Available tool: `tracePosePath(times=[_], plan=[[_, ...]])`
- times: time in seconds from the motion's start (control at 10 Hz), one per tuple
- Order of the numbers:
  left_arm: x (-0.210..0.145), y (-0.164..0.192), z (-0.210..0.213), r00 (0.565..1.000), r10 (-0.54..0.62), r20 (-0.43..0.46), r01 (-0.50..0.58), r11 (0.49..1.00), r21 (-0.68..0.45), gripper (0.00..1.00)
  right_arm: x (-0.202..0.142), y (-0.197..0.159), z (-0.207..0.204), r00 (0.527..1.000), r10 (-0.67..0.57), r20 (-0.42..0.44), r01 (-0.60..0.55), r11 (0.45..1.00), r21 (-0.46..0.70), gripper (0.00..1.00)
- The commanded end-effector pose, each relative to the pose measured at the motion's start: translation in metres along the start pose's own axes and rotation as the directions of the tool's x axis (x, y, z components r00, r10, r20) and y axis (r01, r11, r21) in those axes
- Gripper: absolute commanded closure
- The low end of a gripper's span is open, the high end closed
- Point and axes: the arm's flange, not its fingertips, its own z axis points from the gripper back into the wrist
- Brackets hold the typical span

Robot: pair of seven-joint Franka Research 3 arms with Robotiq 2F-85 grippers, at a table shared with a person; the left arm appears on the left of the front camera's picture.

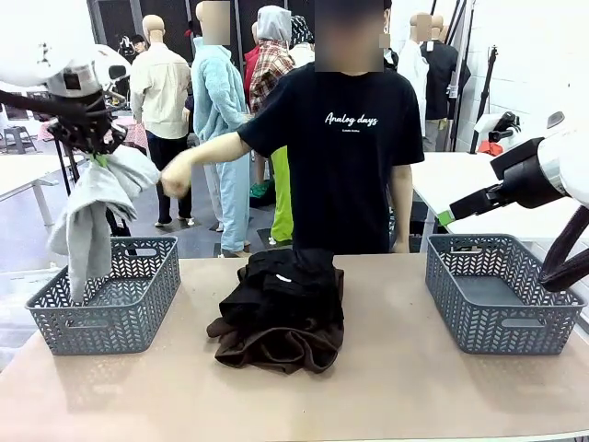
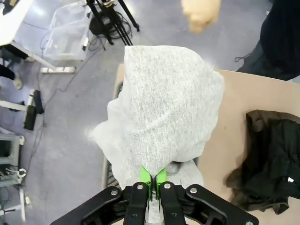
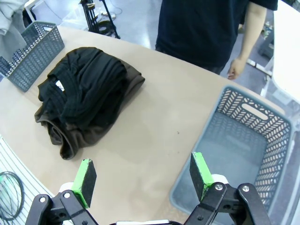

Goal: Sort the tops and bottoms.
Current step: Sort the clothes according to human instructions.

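Left pincer [image 2: 152,177] grips the top [image 2: 164,108] over the 9 o'clock basket [image 1: 138,304], release likely next; right pincer [image 3: 143,171] wide.

A heap of dark brown and black soft garments [image 1: 281,308] blocks the middle of the tan tabletop [image 1: 386,387]. Bare lanes run either side of it and along the near edge. A pale grey-white fabric garment [image 1: 97,207] hangs from the left claw [image 2: 152,180] into the left grey lattice plastic basket [image 1: 138,295], crowding its mouth. The matching right basket [image 1: 502,322] lies open from above. The person's outstretched arm [image 1: 221,147] crosses above the far left edge.
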Motion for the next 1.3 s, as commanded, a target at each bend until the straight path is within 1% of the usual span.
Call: tracePosePath(times=[0.0,0.1,0.2,0.3,0.5,0.6,0.7,0.8,1.0,1.2], plan=[[-0.011,0.002,-0.035,0.998,0.053,-0.025,-0.055,0.992,-0.111,1.0,0.0,0.0,-0.002,1.0,-0.013,0.006,0.012,1.0,0.013,0.0],[-0.016,0.013,-0.061,0.991,0.105,-0.083,-0.114,0.988,-0.109,1.0,0.0,0.0,-0.002,1.0,-0.013,0.006,0.012,1.0,0.013,0.0],[-0.019,0.022,-0.077,0.987,0.12,-0.11,-0.129,0.989,-0.078,1.0,0.0,0.0,-0.002,1.0,-0.013,0.006,0.012,1.0,0.013,0.0],[-0.026,0.028,-0.091,0.984,0.115,-0.137,-0.125,0.99,-0.064,1.0,0.0,0.0,-0.002,1.0,-0.013,0.006,0.012,1.0,0.013,0.0],[-0.039,0.029,-0.124,0.978,0.117,-0.172,-0.133,0.987,-0.086,1.0,0.0,0.0,-0.002,1.0,-0.013,0.006,0.012,1.0,0.013,0.0],[-0.046,0.026,-0.141,0.972,0.119,-0.203,-0.14,0.986,-0.09,1.0,0.0,0.0,-0.002,1.0,-0.013,0.006,0.012,1.0,0.013,0.0],[-0.057,0.025,-0.157,0.958,0.112,-0.265,-0.139,0.987,-0.086,1.0,0.0,0.0,-0.002,1.0,-0.013,0.006,0.012,1.0,0.013,0.0],[-0.066,0.027,-0.172,0.949,0.123,-0.291,-0.147,0.987,-0.061,1.0,0.0,0.0,-0.002,1.0,-0.013,0.006,0.012,1.0,0.013,0.0],[-0.072,0.039,-0.188,0.93,0.194,-0.312,-0.204,0.979,-0.001,1.0,0.0,0.0,-0.002,1.0,-0.013,0.006,0.012,1.0,0.013,0.0],[-0.066,0.044,-0.181,0.941,0.207,-0.268,-0.214,0.977,0.003,0.61,0.0,0.0,-0.002,1.0,-0.013,0.006,0.012,1.0,0.013,0.0]])
